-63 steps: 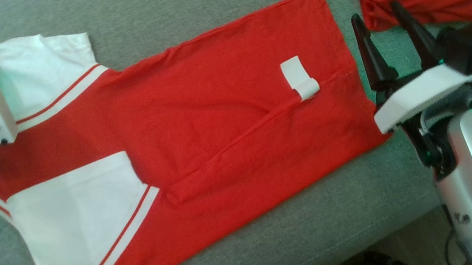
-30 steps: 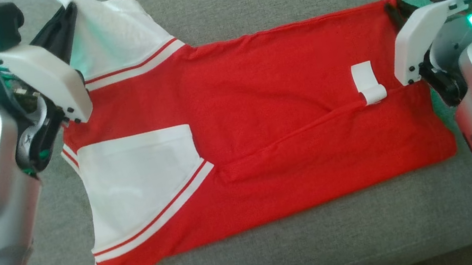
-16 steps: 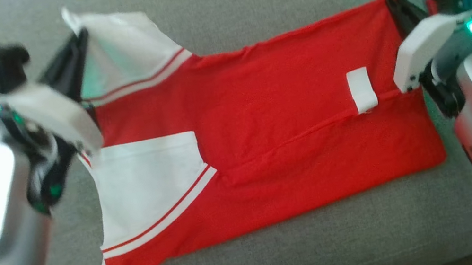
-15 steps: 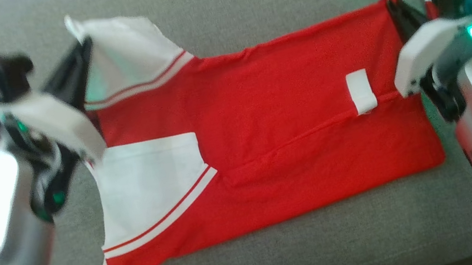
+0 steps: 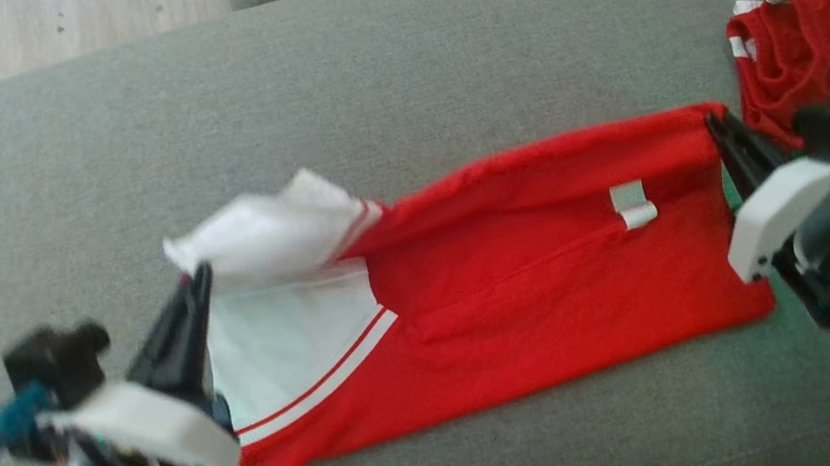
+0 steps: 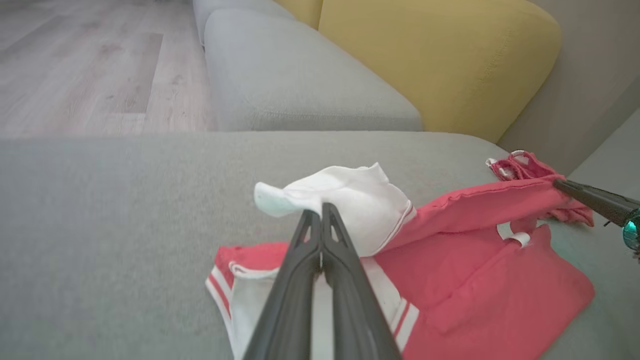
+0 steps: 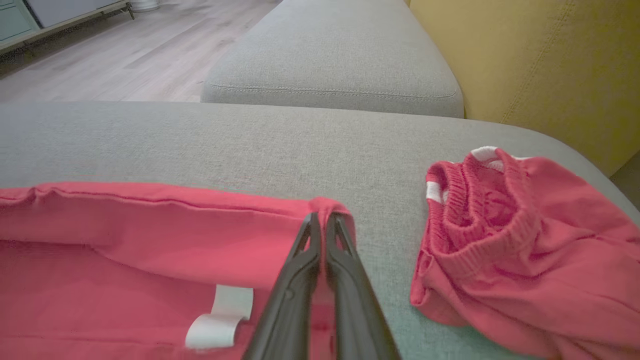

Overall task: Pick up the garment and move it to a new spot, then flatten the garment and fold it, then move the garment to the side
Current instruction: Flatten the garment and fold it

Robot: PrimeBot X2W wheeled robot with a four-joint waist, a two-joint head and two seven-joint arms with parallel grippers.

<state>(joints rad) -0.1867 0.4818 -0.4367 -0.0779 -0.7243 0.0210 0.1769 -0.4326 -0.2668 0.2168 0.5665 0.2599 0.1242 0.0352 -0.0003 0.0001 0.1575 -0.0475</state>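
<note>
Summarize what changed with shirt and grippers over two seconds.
Right gripper, open beside the hem before, has shut on the red shirt's far hem corner. Left gripper stays shut on the white sleeve. Both have lifted the far edge and drawn it toward the near edge. Unchanged: shirt's near edge on the sofa cushion, crumpled red garment at right.

right pincer [image 5: 711,120] clamped shut, far edge of garment [image 5: 559,285] lifted

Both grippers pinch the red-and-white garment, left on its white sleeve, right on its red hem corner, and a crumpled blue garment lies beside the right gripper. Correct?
No: the crumpled garment beside the right gripper is red with white trim, not blue; the right wrist view shows it. The rest stands: left gripper on the white sleeve, right on the hem corner of the red-and-white garment.
</note>
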